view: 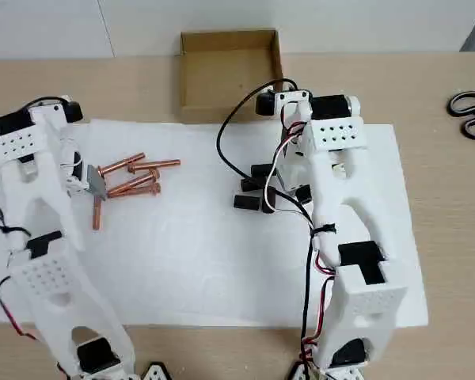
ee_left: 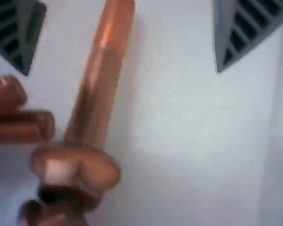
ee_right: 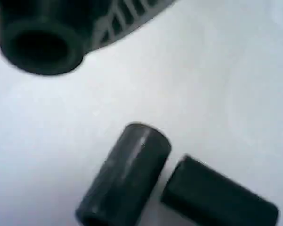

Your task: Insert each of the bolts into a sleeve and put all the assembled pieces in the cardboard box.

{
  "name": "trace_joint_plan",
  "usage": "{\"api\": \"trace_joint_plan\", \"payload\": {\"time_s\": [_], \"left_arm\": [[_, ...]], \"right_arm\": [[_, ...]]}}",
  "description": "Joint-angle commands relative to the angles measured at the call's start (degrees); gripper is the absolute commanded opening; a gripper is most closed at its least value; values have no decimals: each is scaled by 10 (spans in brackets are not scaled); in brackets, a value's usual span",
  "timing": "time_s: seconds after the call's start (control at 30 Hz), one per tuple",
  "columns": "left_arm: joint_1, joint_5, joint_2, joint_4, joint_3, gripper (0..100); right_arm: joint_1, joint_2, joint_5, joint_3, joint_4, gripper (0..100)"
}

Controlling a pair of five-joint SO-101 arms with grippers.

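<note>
Bolt (ee_left: 98,89) inside parted left tool (ee_left: 125,61), cardboard box (view: 228,71) bordering sheet (view: 198,261)

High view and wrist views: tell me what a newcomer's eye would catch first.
The copper bolts stand out most, fanned on the white sheet at the left, with the left gripper open over one of them. Right of centre, black sleeves lie clustered beside the right arm, and the cardboard box sits just beyond the sheet's far edge.
</note>
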Motion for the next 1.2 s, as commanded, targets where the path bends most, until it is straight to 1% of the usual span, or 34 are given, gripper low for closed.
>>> {"api": "trace_joint_plan", "payload": {"time_s": [0.0,0.37,0.57,0.8,0.97,1.17], "left_arm": [[-2,-3,21,5,-58,239],[-2,-3,122,6,-145,234],[-1,-3,139,6,-150,115],[12,-2,136,11,-147,6],[28,15,135,11,-149,5],[42,17,128,12,-149,5]], "right_arm": [[4,-39,-2,-25,9,5],[4,-37,-4,-25,8,5],[3,-37,-5,-25,8,5],[1,-37,-6,-25,8,5],[3,-37,-6,-25,8,5],[3,-40,-6,-25,9,5]]}}
